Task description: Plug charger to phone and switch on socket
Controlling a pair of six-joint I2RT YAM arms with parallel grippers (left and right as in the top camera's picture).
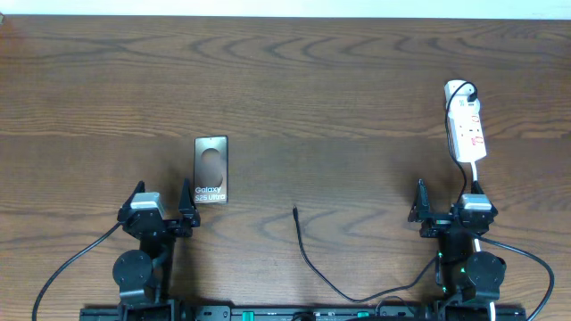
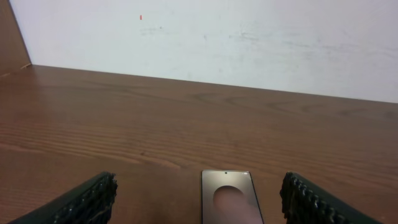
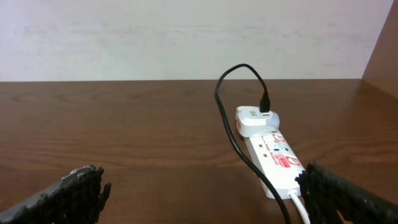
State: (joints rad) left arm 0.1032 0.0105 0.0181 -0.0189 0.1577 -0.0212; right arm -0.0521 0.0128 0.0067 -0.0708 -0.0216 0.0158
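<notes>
**Figure: Both grippers released; phone, charger and socket lying apart on the table**

*Overhead view.* My left gripper (image 1: 161, 189) stands with its jaws spread wide and nothing between them. My right gripper (image 1: 448, 189) is likewise released and empty. The phone (image 1: 211, 169) lies flat on the wooden table (image 1: 312, 80), lettering up, with its near end just beside the inner finger of the left gripper. The charger (image 1: 308, 257) — a thin black cable — lies between my two arms. Its free plug tip rests on bare wood to the right of the phone, clear of it and not inserted. From the tip the cable runs toward me and curves off toward the base of my right arm. The socket (image 1: 466, 132) lies at the far right, ahead of the right gripper. A white adapter (image 1: 459, 89) is plugged in at its far end, and a white lead (image 1: 475, 174) leaves its near end toward that gripper.

*Left wrist view.* My ribbed fingers (image 2: 87, 202) sit in the lower corners. The phone's far end, with its pale oval patch, shows on the table between them.

*Right wrist view.* The fingers are spread to the lower corners, and the socket lies ahead, close to the right-hand one. A black cable enters the adapter, arches up and returns along the strip's left side. I cannot tell the switch position.
</notes>
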